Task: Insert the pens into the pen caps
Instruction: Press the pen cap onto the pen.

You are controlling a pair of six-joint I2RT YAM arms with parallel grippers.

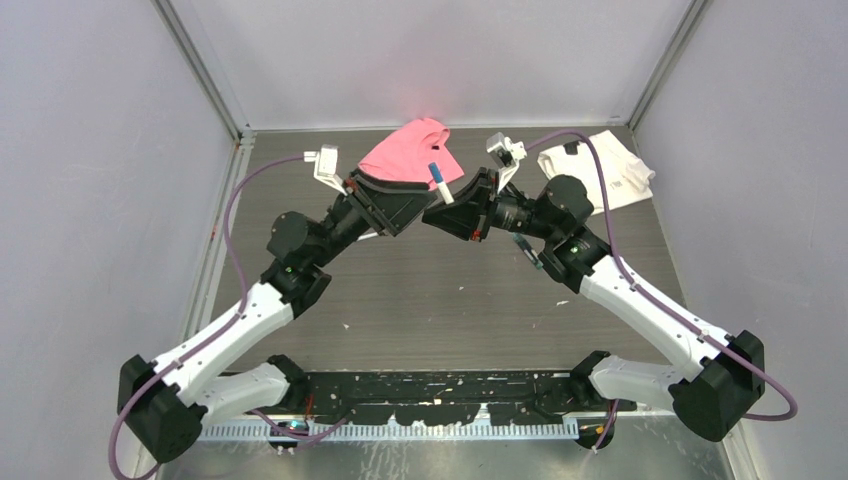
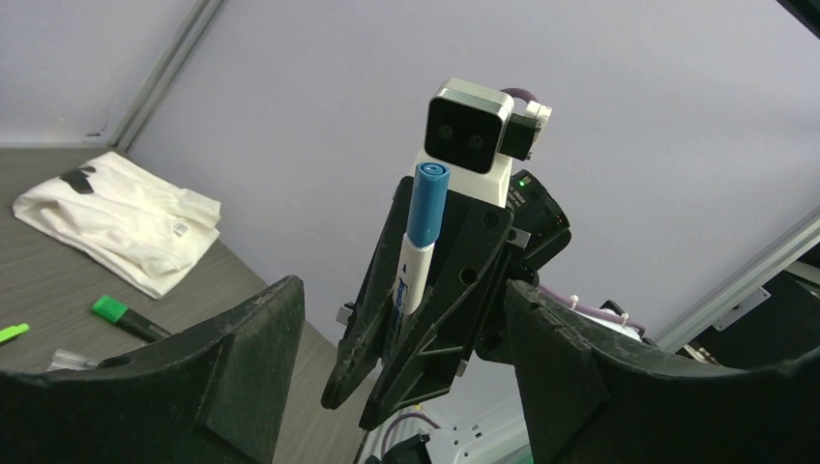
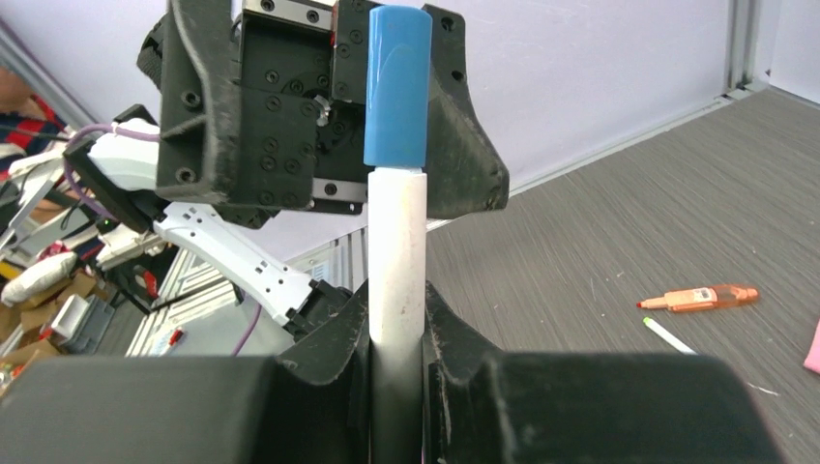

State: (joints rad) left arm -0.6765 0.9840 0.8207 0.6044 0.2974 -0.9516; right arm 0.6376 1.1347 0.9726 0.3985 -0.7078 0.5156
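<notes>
While my right gripper (image 3: 396, 309) is clenched on the lower barrel of a slim white-bodied marker pen (image 3: 397, 242), the pen stands upright out of it, and a blue cylindrical plastic cap (image 3: 397, 87) sits on its upper end, flush against the white body. My left gripper (image 3: 334, 145) is released, its fingers (image 2: 247, 348) spread wide and grasping nothing. It faces the right one, and from the left wrist the capped pen shows between those fingers, apart from both. Both grippers hang above the dark wood-grain counter (image 1: 450, 290), near its far middle, just in front of a crumpled pink cloth (image 1: 405, 152). A folded white cloth (image 1: 612, 168) lies at the far right. Near it on the counter lies a black marker with a bright green cap (image 2: 128, 318), and elsewhere a slim orange pen (image 3: 701, 298) — both lying flat, well apart from my grippers.
</notes>
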